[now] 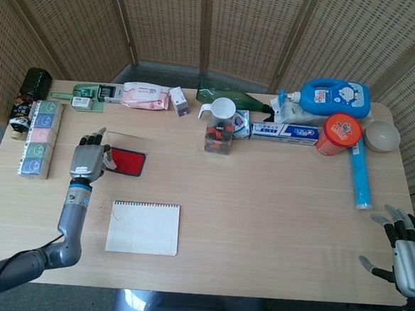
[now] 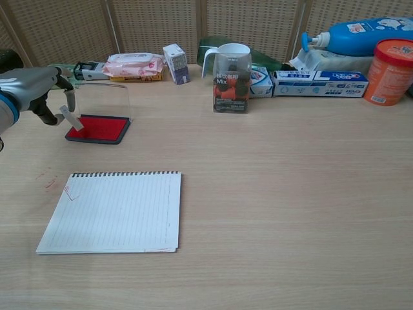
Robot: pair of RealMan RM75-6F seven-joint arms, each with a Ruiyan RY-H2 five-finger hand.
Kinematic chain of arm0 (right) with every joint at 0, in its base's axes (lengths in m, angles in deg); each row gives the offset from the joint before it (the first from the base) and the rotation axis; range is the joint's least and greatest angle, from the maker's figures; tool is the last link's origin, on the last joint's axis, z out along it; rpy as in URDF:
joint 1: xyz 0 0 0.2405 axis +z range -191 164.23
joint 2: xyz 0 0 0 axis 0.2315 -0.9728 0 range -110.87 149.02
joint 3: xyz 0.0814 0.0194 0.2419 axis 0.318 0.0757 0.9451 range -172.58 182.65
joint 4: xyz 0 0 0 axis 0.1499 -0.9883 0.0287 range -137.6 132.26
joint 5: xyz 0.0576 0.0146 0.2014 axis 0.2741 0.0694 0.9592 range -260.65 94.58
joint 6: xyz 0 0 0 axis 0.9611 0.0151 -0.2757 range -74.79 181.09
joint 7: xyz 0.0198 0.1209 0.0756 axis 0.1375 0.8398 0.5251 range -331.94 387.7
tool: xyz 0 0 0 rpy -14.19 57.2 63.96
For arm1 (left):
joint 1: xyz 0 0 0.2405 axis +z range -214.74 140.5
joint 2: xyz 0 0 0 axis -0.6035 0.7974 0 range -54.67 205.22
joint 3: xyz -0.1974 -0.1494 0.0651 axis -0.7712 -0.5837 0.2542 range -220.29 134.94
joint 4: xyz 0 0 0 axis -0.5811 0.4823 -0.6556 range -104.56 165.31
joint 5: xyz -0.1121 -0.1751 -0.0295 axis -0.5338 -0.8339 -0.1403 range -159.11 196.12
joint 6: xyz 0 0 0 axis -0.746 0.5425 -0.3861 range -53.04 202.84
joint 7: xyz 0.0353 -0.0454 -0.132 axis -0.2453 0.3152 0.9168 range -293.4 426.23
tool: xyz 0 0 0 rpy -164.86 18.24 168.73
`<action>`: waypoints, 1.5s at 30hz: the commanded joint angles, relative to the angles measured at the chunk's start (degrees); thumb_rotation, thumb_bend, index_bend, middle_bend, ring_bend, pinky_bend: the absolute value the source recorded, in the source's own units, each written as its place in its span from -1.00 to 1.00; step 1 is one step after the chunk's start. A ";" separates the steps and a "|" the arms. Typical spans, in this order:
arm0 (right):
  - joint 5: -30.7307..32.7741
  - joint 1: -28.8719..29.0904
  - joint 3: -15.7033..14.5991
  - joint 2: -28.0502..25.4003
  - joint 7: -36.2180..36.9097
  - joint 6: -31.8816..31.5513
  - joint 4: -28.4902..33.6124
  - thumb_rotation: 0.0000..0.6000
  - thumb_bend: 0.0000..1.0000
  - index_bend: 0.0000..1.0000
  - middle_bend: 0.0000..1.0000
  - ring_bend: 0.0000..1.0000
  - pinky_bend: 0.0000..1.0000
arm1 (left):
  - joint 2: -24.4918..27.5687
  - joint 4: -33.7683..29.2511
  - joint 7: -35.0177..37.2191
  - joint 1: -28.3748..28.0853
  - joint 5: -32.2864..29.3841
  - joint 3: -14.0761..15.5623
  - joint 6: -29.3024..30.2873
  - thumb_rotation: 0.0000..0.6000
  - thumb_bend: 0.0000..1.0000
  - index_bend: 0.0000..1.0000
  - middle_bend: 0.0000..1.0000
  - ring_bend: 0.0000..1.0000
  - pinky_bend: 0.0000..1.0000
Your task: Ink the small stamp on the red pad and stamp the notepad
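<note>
The red ink pad [image 1: 126, 162] [image 2: 99, 128] lies open on the left of the table, its clear lid [image 2: 103, 100] standing upright behind it. My left hand [image 1: 89, 163] [image 2: 35, 90] holds the small white stamp [image 2: 71, 118] at the pad's left edge, tilted, with its lower end at the pad. The white lined notepad [image 1: 143, 227] [image 2: 113, 211] lies nearer the front, with faint red marks at its top left corner. At the table's front right corner my right hand [image 1: 404, 255] stays with fingers spread and nothing in it.
Along the back stand a wipes pack [image 1: 145, 95], a clear pitcher [image 2: 231, 77], a toothpaste box [image 1: 284, 132], a blue bottle [image 1: 336, 97], an orange tub [image 1: 338, 134] and a bowl [image 1: 380, 135]. A blue tube [image 1: 361, 175] lies at right. Boxes [image 1: 39, 138] sit at the left edge.
</note>
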 commanded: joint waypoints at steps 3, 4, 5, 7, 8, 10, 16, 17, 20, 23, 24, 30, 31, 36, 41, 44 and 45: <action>0.00 0.01 -0.03 -0.04 0.19 0.06 -0.03 1.00 -0.86 -0.56 -0.81 -0.93 -0.99 | -1.41 1.81 -0.72 -0.60 -0.67 -0.08 -0.46 1.00 -0.18 0.20 -1.00 -0.78 -0.77; -0.01 0.02 -0.04 -0.05 0.26 0.08 -0.04 1.00 -0.86 -0.56 -0.81 -0.93 -0.99 | -1.72 2.27 -0.69 -0.68 -0.78 -0.08 -0.63 1.00 -0.18 0.20 -1.00 -0.78 -0.77; -0.02 0.02 -0.05 -0.06 0.29 0.09 -0.03 1.00 -0.86 -0.56 -0.81 -0.93 -0.99 | -1.85 2.46 -0.66 -0.71 -0.80 -0.10 -0.68 1.00 -0.18 0.20 -1.00 -0.78 -0.77; -0.03 0.03 -0.09 -0.13 0.53 0.15 0.03 1.00 -0.86 -0.56 -0.81 -0.93 -0.99 | -2.25 3.15 -0.53 -0.83 -0.75 -0.09 -0.80 1.00 -0.18 0.20 -1.00 -0.78 -0.77; -0.04 0.02 -0.10 -0.16 0.60 0.16 0.05 1.00 -0.86 -0.57 -0.81 -0.93 -0.99 | -2.35 3.32 -0.49 -0.85 -0.73 -0.09 -0.82 1.00 -0.18 0.20 -1.00 -0.78 -0.77; -0.06 -0.02 -0.10 -0.25 0.74 0.07 0.03 1.00 -0.86 -0.57 -0.81 -0.93 -0.99 | -2.66 3.74 -0.29 -0.91 -0.51 -0.19 -0.55 1.00 -0.18 0.20 -1.00 -0.78 -0.77; -0.21 -0.05 -0.26 -0.45 1.15 0.15 0.14 1.00 -0.86 -0.57 -0.80 -0.93 -0.99 | -2.97 4.09 -0.60 -1.06 -0.76 -0.57 -0.47 1.00 -0.18 0.21 -1.00 -0.78 -0.77; -0.27 -0.10 -0.29 -0.51 1.25 0.09 0.16 1.00 -0.86 -0.57 -0.80 -0.93 -0.99 | -2.89 3.88 -0.63 -1.03 -0.80 -0.61 -0.45 1.00 -0.18 0.21 -1.00 -0.78 -0.77; -0.40 -0.24 -0.31 -0.68 1.46 -0.19 0.23 1.00 -0.86 -0.57 -0.80 -0.93 -0.99 | -2.08 2.07 -0.46 -0.69 -0.31 -0.70 0.37 1.00 -0.18 0.21 -1.00 -0.78 -0.77; -0.61 -0.28 -0.41 -0.79 1.64 -0.23 0.34 1.00 -0.86 -0.57 -0.80 -0.93 -0.99 | -0.49 -0.96 -0.19 -0.09 0.36 -0.78 1.45 1.00 -0.18 0.21 -1.00 -0.78 -0.77; -0.77 -0.30 -0.46 -0.84 1.68 -0.29 0.41 1.00 -0.86 -0.57 -0.80 -0.93 -0.99 | 0.51 -2.68 -0.16 0.25 0.74 -0.70 1.90 1.00 -0.18 0.21 -1.00 -0.78 -0.77; -1.51 -0.37 -0.76 -0.93 1.75 -0.48 0.60 1.00 -0.86 -0.57 -0.80 -0.93 -0.99 | 7.49 -13.62 -1.67 2.47 2.59 0.16 4.86 1.00 -0.18 0.21 -1.00 -0.81 -0.78; -1.59 -0.37 -0.79 -0.91 1.69 -0.48 0.61 1.00 -0.86 -0.57 -0.80 -0.93 -0.99 | 8.58 -15.21 -1.94 2.81 2.88 0.40 5.21 1.00 -0.18 0.21 -1.00 -0.81 -0.78; -1.89 -0.29 -0.97 -0.69 1.18 -0.36 0.74 1.00 -0.86 -0.57 -0.80 -0.92 -0.99 | 15.22 -24.50 -2.93 4.46 5.76 2.86 5.67 1.00 -0.18 0.21 -1.00 -0.81 -0.78; -2.08 -0.31 -1.10 -0.48 0.74 -0.40 0.83 1.00 -0.86 -0.57 -0.80 -0.93 -0.99 | 19.60 -29.74 -2.13 5.68 9.90 6.05 5.16 1.00 -0.18 0.21 -1.00 -0.81 -0.78; -2.21 -0.36 -1.14 -0.46 0.65 -0.53 0.89 1.00 -0.86 -0.57 -0.80 -0.93 -0.99 | 21.47 -31.60 -1.08 6.24 11.99 7.87 4.37 1.00 -0.18 0.21 -1.00 -0.81 -0.78; -2.26 -0.38 -1.16 -0.47 0.66 -0.58 0.92 1.00 -0.86 -0.57 -0.80 -0.93 -0.99 | 22.03 -32.12 -0.78 6.42 12.79 8.54 4.11 1.00 -0.18 0.21 -1.00 -0.81 -0.78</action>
